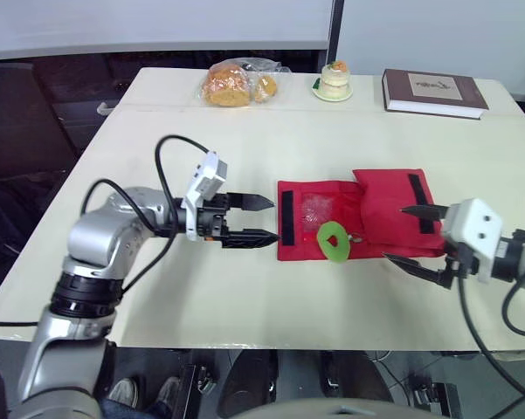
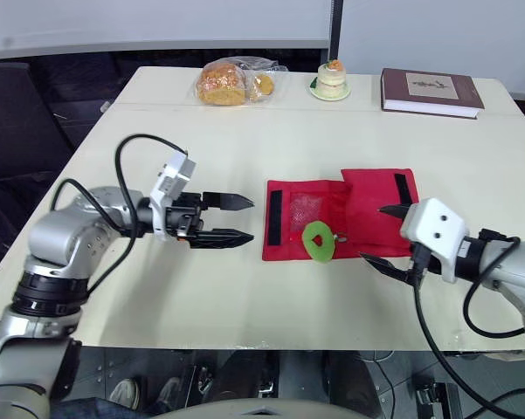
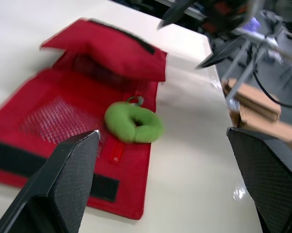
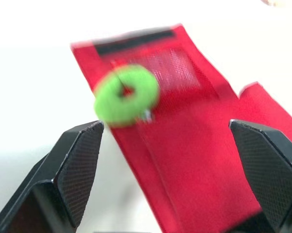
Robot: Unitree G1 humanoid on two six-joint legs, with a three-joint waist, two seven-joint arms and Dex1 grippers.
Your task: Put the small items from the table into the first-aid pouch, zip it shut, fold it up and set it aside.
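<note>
Pouch: the red first-aid pouch (image 1: 367,209) lies flat on the table (image 1: 245,140) between my two grippers.
Fold state: its right-hand flap (image 1: 393,205) already lies doubled over the middle; the left panel, with its mesh window (image 1: 319,209) and black strip (image 1: 286,216), lies open and flat.
Green ring (image 1: 334,241): it rests on the pouch at its near edge, seemingly hung on the zip pull. I see no loose items on the table near the pouch, so I judge packing done and folding in hand.
Left gripper (image 1: 273,220): jaws wide apart, holding nothing, tips just beside the pouch's left edge at the black strip.
Right gripper (image 1: 395,233): jaws wide apart, empty, one finger over the folded flap and the other just off the pouch's near right corner.
How to do it well: I should pin the folded flap with my right fingers so that it cannot spring open. With my left I should slip one finger under the left edge, pinch the strip end and roll it across.
Watch: the ring may bulge the fold, so I would tuck it flat first. Dragging would slide the whole pouch.
</note>
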